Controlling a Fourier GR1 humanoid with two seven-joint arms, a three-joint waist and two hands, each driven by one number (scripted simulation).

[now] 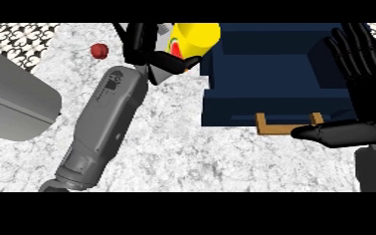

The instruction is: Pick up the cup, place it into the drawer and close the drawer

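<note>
Head view — left hand apparently grips yellow cup beside drawer.

Yellow cup tilted beside the open navy drawer.

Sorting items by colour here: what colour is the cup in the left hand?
Yellow: the cup, held by the left hand, shows in the head view.

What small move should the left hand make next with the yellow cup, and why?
Probably carry the yellow cup a little further right, over the drawer's open cavity, before lowering it. The left hand is curled round the cup, which sits just at the drawer's left wall, not yet inside. The right hand is open beside the drawer, near its wooden handle.
</note>
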